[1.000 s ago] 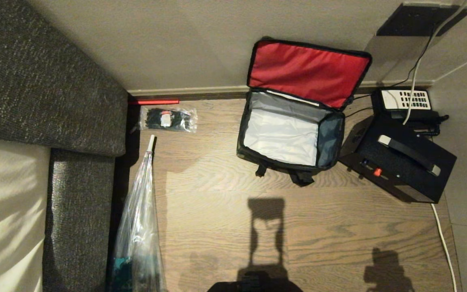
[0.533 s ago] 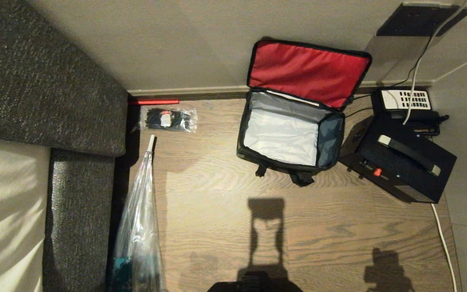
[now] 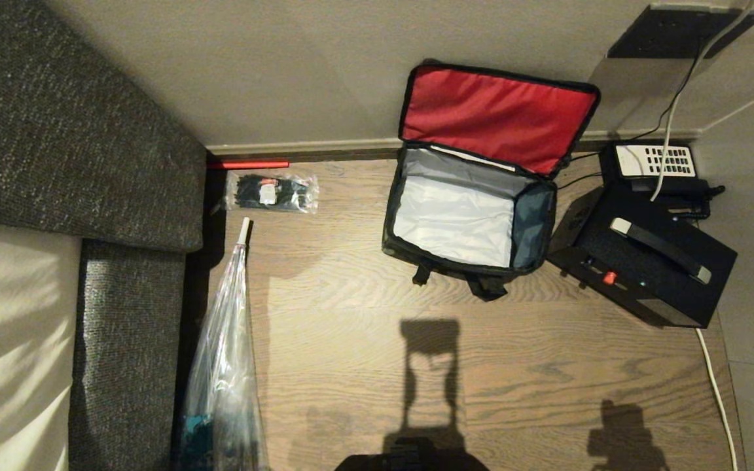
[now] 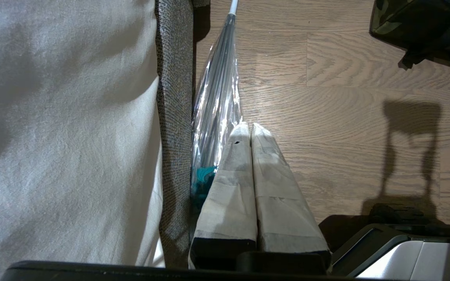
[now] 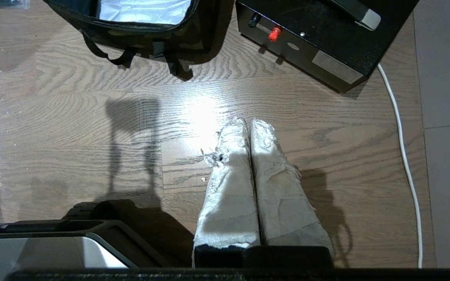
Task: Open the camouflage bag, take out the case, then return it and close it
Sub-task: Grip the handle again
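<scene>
One camouflage bag (image 3: 465, 222) stands open w/ red lid up, pale inside bare; black case (image 3: 652, 265) sits at its 3 o'clock. Both grippers, left gripper (image 4: 250, 130) & right gripper (image 5: 248, 127), are pressed together, holding nothing.

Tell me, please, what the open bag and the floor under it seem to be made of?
The bag looks like soft woven fabric: camouflage outside, matte red lid lining, and a pale, crinkled, slightly shiny liner, perhaps coated. The floor looks like wood or wood-look laminate: grain lines and plank seams.
</scene>
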`<state>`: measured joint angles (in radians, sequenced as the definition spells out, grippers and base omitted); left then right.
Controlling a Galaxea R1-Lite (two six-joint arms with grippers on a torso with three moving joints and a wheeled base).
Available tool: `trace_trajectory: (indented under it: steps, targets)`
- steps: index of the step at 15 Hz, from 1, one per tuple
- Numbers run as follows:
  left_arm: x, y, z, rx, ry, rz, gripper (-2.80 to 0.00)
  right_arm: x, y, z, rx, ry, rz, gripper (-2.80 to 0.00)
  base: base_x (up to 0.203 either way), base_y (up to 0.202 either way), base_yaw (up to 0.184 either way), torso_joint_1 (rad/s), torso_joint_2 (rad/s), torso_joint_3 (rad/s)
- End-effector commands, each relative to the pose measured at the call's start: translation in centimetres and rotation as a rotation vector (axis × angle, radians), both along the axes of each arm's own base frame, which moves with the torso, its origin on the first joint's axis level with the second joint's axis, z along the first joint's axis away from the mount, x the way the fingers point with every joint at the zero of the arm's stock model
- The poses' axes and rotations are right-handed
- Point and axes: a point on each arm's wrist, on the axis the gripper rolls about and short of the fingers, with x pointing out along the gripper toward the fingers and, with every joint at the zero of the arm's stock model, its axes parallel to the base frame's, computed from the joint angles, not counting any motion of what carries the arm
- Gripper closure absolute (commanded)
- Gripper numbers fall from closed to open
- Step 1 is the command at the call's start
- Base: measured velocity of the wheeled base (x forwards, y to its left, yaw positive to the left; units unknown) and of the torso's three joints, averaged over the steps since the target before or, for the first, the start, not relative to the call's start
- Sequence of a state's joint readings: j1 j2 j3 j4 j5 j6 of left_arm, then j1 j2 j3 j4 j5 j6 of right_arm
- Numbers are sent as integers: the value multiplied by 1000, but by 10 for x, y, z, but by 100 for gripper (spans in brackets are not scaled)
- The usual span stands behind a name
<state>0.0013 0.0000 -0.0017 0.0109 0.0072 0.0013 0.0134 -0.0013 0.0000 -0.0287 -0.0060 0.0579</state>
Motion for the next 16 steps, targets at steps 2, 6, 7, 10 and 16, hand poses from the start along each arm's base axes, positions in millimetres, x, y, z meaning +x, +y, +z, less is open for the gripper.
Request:
trace_trajectory:
  steps: [2,6,7,10,16]
  targets:
    - [0,0,0,0,-1,1,0,1,0,-4,0,12,0,0,0,0,0,0,0,0]
    - [0,0,0,0,-1,-1,0,1,0,-4,0,12,0,0,0,0,0,0,0,0]
    - [0,0,0,0,-1,1,0,1,0,-4,0,12,0,0,0,0,0,0,0,0]
    - [0,0,0,0,-1,1,0,1,0,-4,0,12,0,0,0,0,0,0,0,0]
    - [0,0,0,0,-1,1,0,1,0,-4,0,12,0,0,0,0,0,0,0,0]
